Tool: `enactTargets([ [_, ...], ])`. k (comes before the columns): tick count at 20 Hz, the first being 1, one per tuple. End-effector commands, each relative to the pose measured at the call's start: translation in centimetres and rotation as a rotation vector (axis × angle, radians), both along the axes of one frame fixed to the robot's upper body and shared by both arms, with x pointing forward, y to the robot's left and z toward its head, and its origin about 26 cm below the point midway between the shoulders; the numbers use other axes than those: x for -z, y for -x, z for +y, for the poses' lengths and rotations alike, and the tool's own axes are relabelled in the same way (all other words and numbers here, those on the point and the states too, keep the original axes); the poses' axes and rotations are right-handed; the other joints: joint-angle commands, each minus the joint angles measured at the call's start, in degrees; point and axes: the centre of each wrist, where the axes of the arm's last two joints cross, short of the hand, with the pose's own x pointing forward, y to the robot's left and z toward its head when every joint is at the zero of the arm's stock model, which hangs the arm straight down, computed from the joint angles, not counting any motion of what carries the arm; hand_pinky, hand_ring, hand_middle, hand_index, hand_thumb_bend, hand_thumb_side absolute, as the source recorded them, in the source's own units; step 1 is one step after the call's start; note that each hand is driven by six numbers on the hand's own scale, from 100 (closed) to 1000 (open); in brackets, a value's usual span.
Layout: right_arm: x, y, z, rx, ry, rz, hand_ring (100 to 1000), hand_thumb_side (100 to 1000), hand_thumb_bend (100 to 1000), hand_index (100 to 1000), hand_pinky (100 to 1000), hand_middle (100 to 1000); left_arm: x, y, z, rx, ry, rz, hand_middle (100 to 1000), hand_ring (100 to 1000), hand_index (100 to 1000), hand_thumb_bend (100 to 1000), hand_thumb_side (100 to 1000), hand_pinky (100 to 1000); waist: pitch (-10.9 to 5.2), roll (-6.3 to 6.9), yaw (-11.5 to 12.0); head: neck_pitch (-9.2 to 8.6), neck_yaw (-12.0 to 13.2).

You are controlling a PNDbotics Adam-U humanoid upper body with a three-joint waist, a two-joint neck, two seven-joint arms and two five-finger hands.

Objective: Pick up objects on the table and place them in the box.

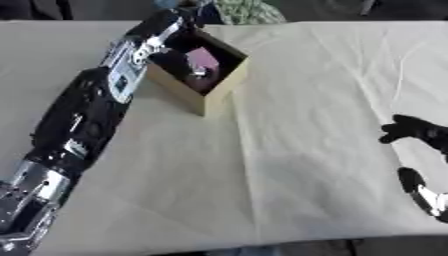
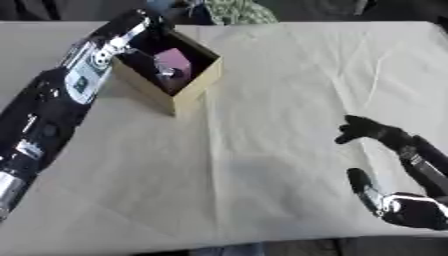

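L hand (image 1: 179,50) is reaching down into the cardboard box (image 1: 223,82); fingers hidden, can't tell its state. A pink object (image 1: 203,60) lies inside, just beside that hand. R hand (image 2: 385,170) hovers spread, well apart, at right.

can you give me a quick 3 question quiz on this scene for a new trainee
1. True or false: the cardboard box lies on its side on the table.
2. Which hand reaches into the box? A) left hand B) right hand C) neither
3. Fill in: the pink object is ____ the box.

Key
1. False: it stands upright, open top up, at the far left of the cloth-covered table.
2. A: the left arm stretches from the lower left up to the box, and the left hand is down inside it. The right hand hovers open over the right side of the table.
3. Inside.
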Motion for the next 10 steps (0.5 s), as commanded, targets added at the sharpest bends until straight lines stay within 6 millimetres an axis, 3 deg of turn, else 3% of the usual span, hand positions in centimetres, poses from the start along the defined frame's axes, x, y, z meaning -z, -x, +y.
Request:
enactTargets([
  [1, -0.5, 0.0, -0.2, 0.001, 0.005, -0.014, 885, 513, 100, 1000, 894, 722, -3.3, 0.3, 0.6, 0.001, 0.014, -0.107, 679, 689, 820, 753, 405, 775, -0.84, -0.08, 0.2, 0.15, -0.3],
  [5, -0.5, 0.0, -0.5, 0.015, 0.006, -0.013, 884, 509, 100, 1000, 893, 721, -6.3, 2.0, 1.7, 0.049, 0.115, -0.193, 648, 656, 789, 724, 381, 758, -0.92, -0.03, 1.1, 0.16, -0.7],
  [10, -0.6, 0.1, -0.8, 0.034, 0.003, -0.022, 882, 506, 100, 1000, 892, 719, -9.2, 6.7, 3.7, 0.150, 0.289, -0.268, 615, 622, 770, 702, 369, 737, -0.92, 0.03, 2.3, -0.22, -1.7],
])
